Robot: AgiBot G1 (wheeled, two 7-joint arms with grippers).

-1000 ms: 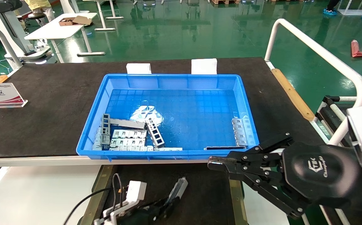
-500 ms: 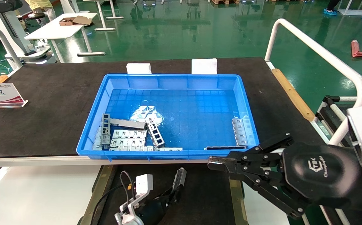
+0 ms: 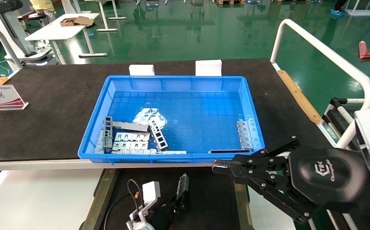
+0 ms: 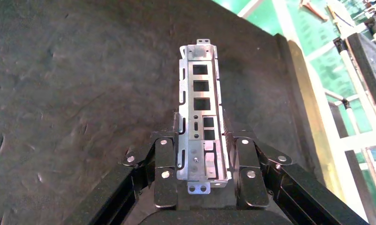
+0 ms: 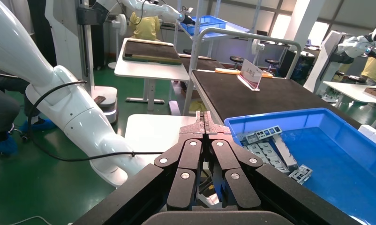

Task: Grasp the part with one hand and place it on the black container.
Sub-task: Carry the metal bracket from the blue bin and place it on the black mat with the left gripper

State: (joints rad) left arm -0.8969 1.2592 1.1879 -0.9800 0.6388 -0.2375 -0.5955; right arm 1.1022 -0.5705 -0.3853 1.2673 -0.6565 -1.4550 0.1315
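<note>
The part (image 4: pixel 200 108), a narrow silver channel strip with rectangular openings, sits lengthwise between the jaws of my left gripper (image 4: pixel 201 136), which is shut on its near end. In the head view the part (image 3: pixel 182 185) and left gripper (image 3: pixel 178 199) are low over the black container (image 3: pixel 210 198), whose matte floor (image 4: pixel 83 93) fills the left wrist view. I cannot tell whether the part touches the floor. My right gripper (image 3: pixel 215 166) is shut and empty, its tips (image 5: pixel 205 117) hovering by the blue crate's front right corner.
The blue gridded crate (image 3: pixel 172 158) stands on the dark table behind the container, with several more metal pieces (image 3: pixel 130 140) at its front left and some (image 3: pixel 245 134) at its right wall. A brass rail (image 3: pixel 103 191) edges the container; a white guard rail (image 3: pixel 325 54) runs along the right.
My left gripper has shifted a little to the right over the black container with the part, which now points more straight toward the crate. The right arm has not moved.
</note>
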